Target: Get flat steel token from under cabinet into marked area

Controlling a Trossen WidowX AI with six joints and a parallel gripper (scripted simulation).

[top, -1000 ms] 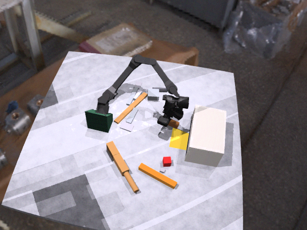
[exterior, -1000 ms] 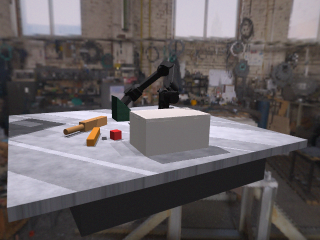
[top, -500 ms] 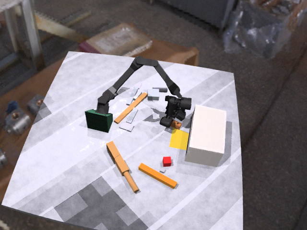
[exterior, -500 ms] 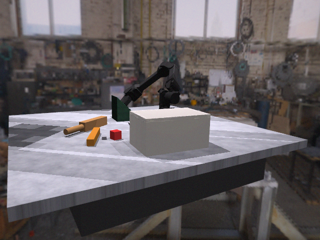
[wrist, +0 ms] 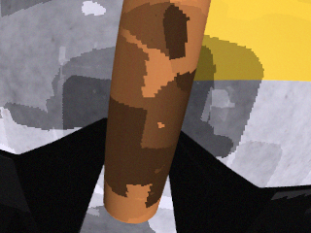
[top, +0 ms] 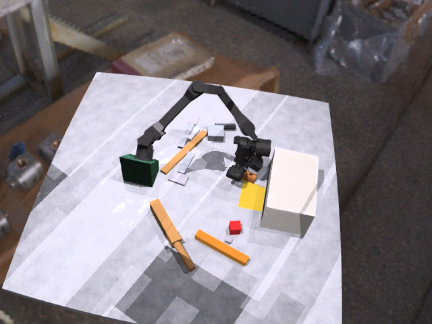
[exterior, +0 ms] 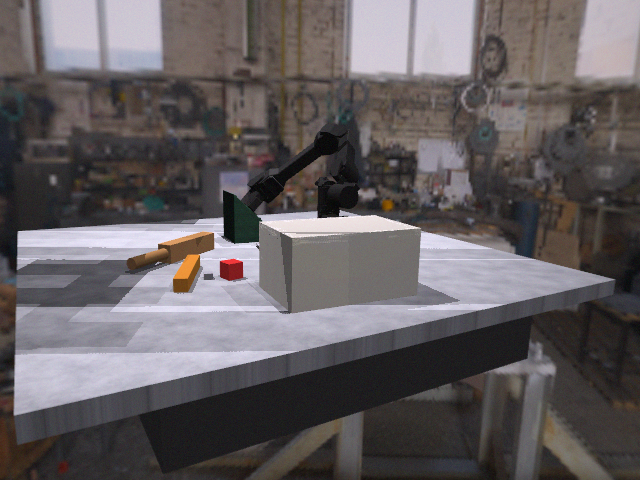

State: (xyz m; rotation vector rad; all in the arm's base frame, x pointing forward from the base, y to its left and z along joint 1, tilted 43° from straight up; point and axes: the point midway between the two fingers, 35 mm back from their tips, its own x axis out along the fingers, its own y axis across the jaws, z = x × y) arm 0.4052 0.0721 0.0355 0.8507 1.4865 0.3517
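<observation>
My gripper [top: 244, 173] [wrist: 140, 131] is shut on a brown round handle [top: 250, 177] [wrist: 151, 112]. It holds the handle at the back edge of the yellow marked area [top: 252, 198] [wrist: 272, 29], on the open side of the cabinet. The handle's far end runs out of the top of the wrist view. The white cabinet [top: 294, 181] [exterior: 356, 268] stands beside the yellow area and hides the gripper in the exterior view. The vent slots do not show, and the steel token is not visible in any view.
A red cube [top: 235, 227] [exterior: 231, 269], a small grey block [top: 229, 240] [exterior: 208, 276], an orange bar [top: 221, 247] [exterior: 186, 273] and a brown paddle-like tool [top: 165, 221] [exterior: 188, 246] lie nearby. Another orange bar [top: 183, 152], pale flat pieces [top: 178, 179] and a grey block [top: 216, 132] lie behind.
</observation>
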